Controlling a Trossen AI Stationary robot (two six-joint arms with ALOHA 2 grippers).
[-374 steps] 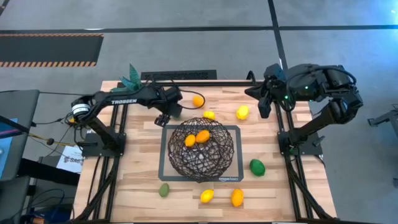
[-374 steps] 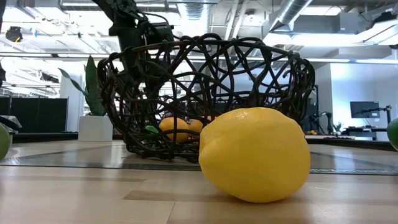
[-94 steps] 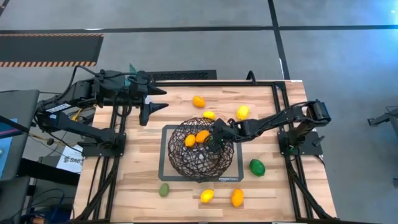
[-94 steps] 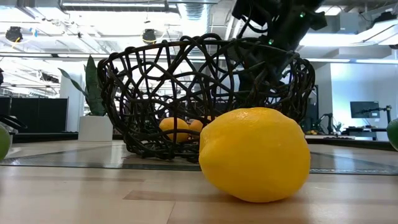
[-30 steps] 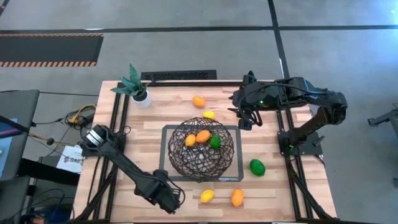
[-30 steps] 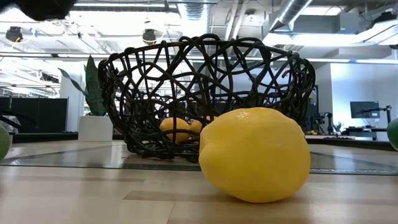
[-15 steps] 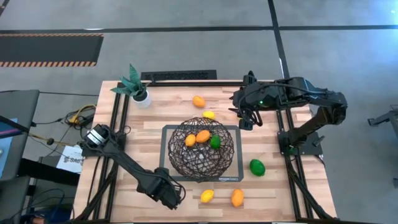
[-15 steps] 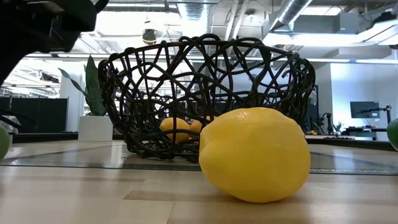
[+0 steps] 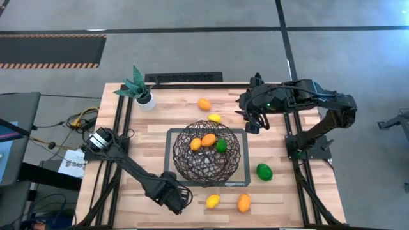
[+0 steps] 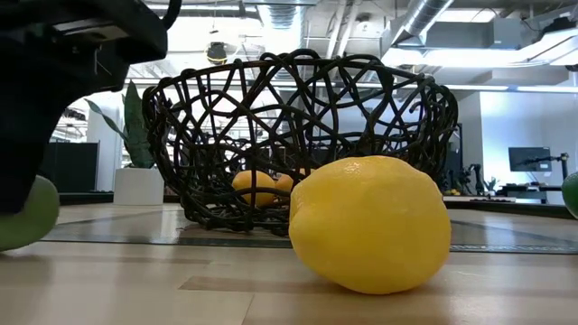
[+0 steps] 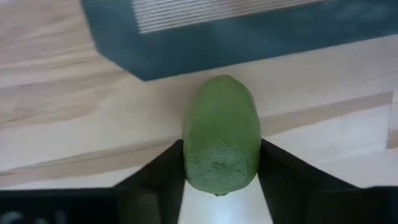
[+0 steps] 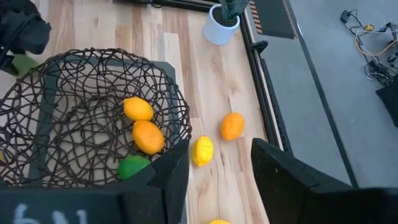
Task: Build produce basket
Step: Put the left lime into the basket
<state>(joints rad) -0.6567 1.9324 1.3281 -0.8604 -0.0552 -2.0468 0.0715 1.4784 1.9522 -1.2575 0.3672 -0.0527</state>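
The dark wire basket (image 9: 192, 169) stands on a grey-framed mat (image 9: 171, 174) and holds two orange fruits (image 9: 208, 140) and a green one (image 9: 221, 145). My left gripper (image 9: 179, 199) is at the table's near edge, shut on a pale green fruit (image 11: 221, 134), which also shows in the low view (image 10: 32, 212). My right gripper (image 9: 250, 121) hangs open and empty beyond the basket's far right; its wrist view (image 12: 214, 171) shows a yellow fruit's edge (image 12: 217, 221) below it. Loose fruits lie on the table: orange (image 9: 203, 103), yellow (image 9: 215, 118), green (image 9: 264, 171), yellow (image 9: 213, 201), orange (image 9: 243, 202). My left gripper pinches the pale green fruit between its two fingers, one finger (image 11: 163, 177) on each long side (image 11: 189, 165), near the end closest to the wrist. The fingers point almost straight down and lie along the fruit. In the low view the fruit sits at table height.
A teal-leaved plant in a white pot (image 9: 144, 97) stands at the far left corner. A black frame rail (image 9: 192, 83) runs along the far edge. A big yellow fruit (image 10: 370, 224) fills the low view's front.
My left gripper has come across the table from the far side to the near edge. In the low view the arm has come in from the left and the pale green fruit has shifted toward the right with it. My right arm has come down and its gripper has opened.
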